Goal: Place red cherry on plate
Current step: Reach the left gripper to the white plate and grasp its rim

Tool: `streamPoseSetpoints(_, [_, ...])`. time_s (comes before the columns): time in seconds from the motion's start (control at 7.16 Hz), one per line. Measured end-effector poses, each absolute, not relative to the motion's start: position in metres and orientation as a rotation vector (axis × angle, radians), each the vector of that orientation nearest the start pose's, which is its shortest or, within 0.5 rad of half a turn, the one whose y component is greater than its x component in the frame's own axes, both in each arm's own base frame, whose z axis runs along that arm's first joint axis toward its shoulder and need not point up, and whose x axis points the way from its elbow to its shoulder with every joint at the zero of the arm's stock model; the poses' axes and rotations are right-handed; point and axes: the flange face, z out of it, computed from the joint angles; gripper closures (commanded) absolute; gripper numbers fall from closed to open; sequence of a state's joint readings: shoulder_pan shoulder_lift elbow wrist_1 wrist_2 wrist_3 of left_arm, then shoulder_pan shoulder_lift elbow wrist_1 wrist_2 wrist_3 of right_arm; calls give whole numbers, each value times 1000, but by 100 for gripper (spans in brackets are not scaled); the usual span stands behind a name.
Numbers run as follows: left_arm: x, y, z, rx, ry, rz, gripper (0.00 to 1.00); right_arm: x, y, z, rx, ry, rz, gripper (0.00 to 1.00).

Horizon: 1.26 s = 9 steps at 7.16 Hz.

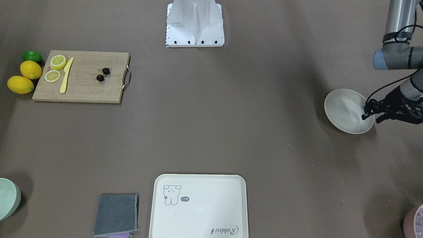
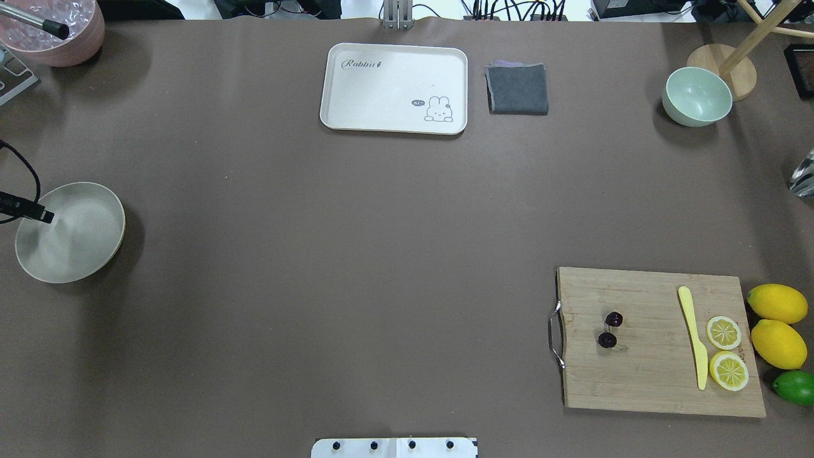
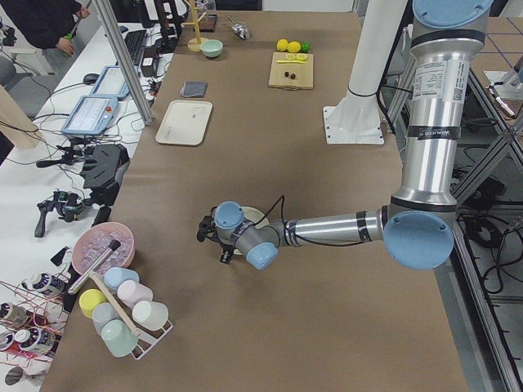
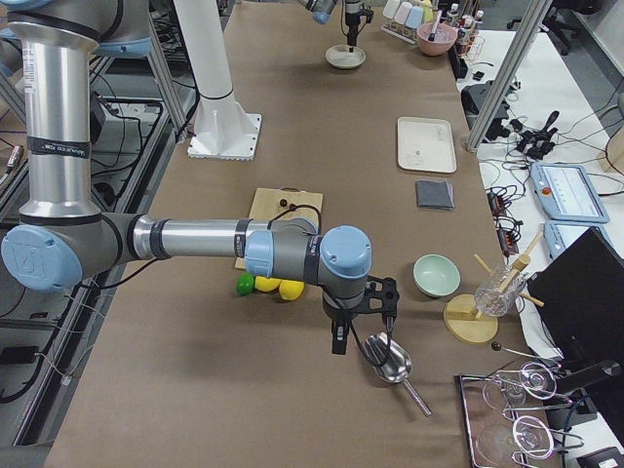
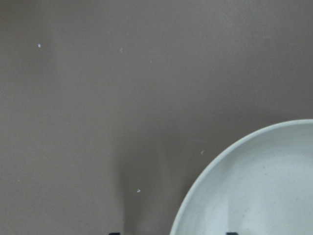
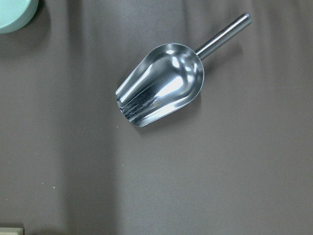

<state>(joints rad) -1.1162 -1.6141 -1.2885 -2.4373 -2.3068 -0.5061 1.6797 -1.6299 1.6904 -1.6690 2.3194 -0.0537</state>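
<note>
Overhead exterior view showed you two dark cherries lying on the wooden cutting board, close to the end with the metal handle. A yellow knife and two lemon slices lay further along the same board. The plate sat well apart from it, on the robot's left side of the table, and held nothing.

The left gripper hung over the plate's rim with its fingers spread. In the left wrist view you saw only two dark fingertips at the bottom edge, set wide apart, with the rim between them. You could not tell whether they touched the plate.

The right gripper hovered above a metal scoop near the mint-green bowl. Its fingers were spread.
</note>
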Motion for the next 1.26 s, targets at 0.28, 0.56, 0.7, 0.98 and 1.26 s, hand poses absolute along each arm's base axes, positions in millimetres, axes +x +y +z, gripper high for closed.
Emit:
streamPoseSetpoints(0.28, [172, -495, 680, 173, 948, 203, 100, 115, -453, 640, 24, -750, 67, 0])
streamPoseSetpoints(0.56, [172, -494, 678, 166, 962, 206, 100, 115, -453, 640, 24, -751, 67, 0])
streamPoseSetpoints(0.7, [165, -497, 675, 162, 979, 197, 100, 115, -453, 640, 24, -751, 67, 0])
streamPoseSetpoints(0.98, [135, -514, 658, 131, 1061, 152, 100, 115, -453, 640, 24, -751, 67, 0])
streamPoseSetpoints(1.26, [111, -541, 630, 101, 1141, 113, 100, 115, -454, 639, 26, -751, 66, 0])
